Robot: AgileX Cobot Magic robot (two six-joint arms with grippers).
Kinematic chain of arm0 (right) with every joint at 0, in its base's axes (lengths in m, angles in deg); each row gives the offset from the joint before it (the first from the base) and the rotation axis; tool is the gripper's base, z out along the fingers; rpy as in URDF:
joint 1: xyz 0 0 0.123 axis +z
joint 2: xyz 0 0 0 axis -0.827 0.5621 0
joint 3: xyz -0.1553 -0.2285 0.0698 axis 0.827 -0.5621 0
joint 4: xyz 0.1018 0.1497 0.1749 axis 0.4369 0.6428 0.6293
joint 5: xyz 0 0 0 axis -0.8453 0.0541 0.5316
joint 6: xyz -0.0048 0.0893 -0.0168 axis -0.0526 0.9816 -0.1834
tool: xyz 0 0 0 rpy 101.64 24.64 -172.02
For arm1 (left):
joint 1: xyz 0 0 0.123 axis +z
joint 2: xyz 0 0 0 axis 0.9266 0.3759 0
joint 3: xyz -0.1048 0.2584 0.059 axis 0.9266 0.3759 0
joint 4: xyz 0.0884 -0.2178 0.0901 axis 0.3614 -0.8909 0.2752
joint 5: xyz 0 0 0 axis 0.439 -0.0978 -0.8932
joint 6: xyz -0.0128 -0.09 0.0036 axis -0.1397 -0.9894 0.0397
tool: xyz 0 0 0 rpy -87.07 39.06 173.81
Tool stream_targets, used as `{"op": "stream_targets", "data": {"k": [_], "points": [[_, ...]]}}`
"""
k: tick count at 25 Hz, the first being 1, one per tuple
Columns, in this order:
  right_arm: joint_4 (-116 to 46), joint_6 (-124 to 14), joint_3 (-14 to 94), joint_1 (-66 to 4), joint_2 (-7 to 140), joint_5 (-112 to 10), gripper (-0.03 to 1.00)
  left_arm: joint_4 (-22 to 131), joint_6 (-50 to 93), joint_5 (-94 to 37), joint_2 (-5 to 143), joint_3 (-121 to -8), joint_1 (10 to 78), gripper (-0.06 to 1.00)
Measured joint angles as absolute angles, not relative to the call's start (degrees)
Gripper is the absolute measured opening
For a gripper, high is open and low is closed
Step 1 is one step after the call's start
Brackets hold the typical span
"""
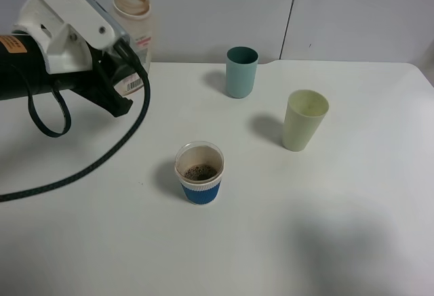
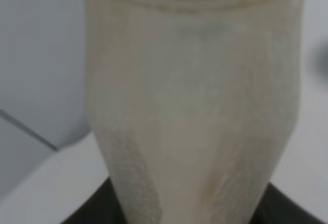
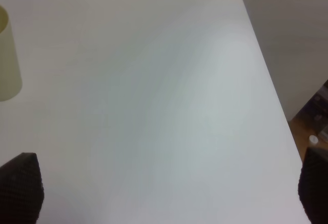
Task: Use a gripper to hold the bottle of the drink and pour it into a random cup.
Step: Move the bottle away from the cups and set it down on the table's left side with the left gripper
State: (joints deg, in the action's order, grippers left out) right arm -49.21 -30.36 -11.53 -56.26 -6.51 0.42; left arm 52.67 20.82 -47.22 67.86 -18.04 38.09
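Bottle (image 1: 133,18) upright at the far left rear of the table (image 1: 325,228), capless neck up. It is held by the left hand (image 1: 125,82), well clear of the surface. The left hand is clamped tight on the lower body at the barcode label, with one black jaw in front and the other behind. In the left wrist view the bottle (image 2: 195,106) fills the frame: clear wall, brown streaks, no liquid level visible. Dark brown drink (image 1: 201,172) lies shallow in the bottom of the blue-sleeved cup (image 1: 199,174), which stands near the table's middle, well apart from the bottle. Judgement: the pour looks done or close to it, and this is the step where the bottle is held upright away from the cup. If any drink remains, the next move means carrying the neck over the cup's rim and tilting slowly; otherwise, setting the bottle down level and easing the grip. Black cable (image 1: 102,154) trails from the hand across the table, short of the cup. Right hand (image 3: 169,183) spread wide, empty, over bare table. Teal tumbler (image 1: 241,72) sits at the rear, pale green tumbler (image 1: 304,120) to its right, neither touched. Table white and matte; pale panelled wall (image 1: 352,11) behind; brown floor (image 3: 305,131) past the right edge.
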Motion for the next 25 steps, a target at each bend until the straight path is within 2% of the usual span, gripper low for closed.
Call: {"op": "stream_targets", "data": {"k": [3,7,15,20,25], "points": [[-49.21,-30.36,-11.53,-56.26,-6.51,0.42,0.99,66.05,1.53,-47.47,67.86,-18.04,42.58,0.3],[-49.21,-30.36,-11.53,-56.26,-6.51,0.42,0.99,77.58,-15.19,-47.84,67.86,-18.04,49.11,0.3],[-49.21,-30.36,-11.53,-56.26,-6.51,0.42,0.99,94.51,-34.33,-54.43,71.68,-18.04,60.71,0.3],[-49.21,-30.36,-11.53,-56.26,-6.51,0.42,0.99,108.4,-45.95,-67.71,79.67,-18.08,66.12,0.3],[-49.21,-30.36,-11.53,-56.26,-6.51,0.42,0.99,113.38,-47.35,-78.68,88.04,-18.14,70.5,0.3]]}}
